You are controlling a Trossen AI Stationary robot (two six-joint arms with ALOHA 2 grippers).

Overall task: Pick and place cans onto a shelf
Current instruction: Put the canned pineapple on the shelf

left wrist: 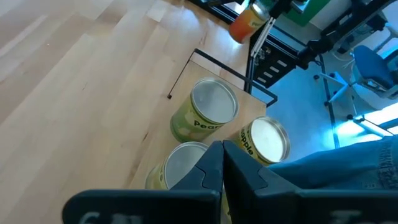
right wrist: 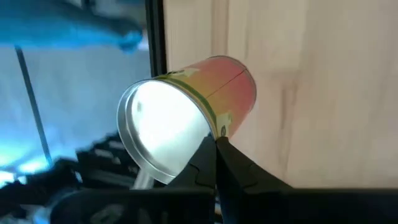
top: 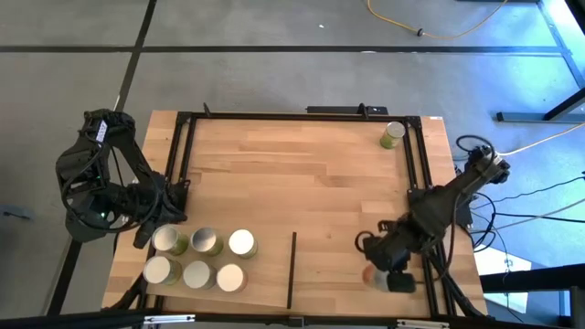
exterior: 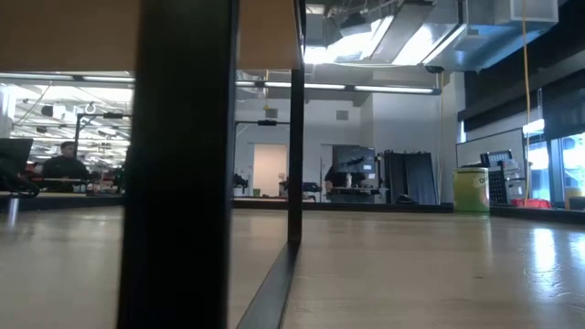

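Six cans with pale tops stand upright in two rows on the pale shelf panel, left of its thin dark divider; three of them show in the left wrist view. My left gripper is shut, just left of and above the cans. A green can stands alone at the far right. My right gripper is shut on an orange can that it holds tilted in the air near the table's right near corner. My right gripper's shut fingertips meet the orange can at the rim of its shiny end. The can is tilted, that end turned toward the wrist camera. The fingers pinch the rim and hold the can.
A black metal frame runs round the tabletop, with rails on the left and right. In the low view the divider stands close in front and the green can is far off. The table's middle is bare wood.
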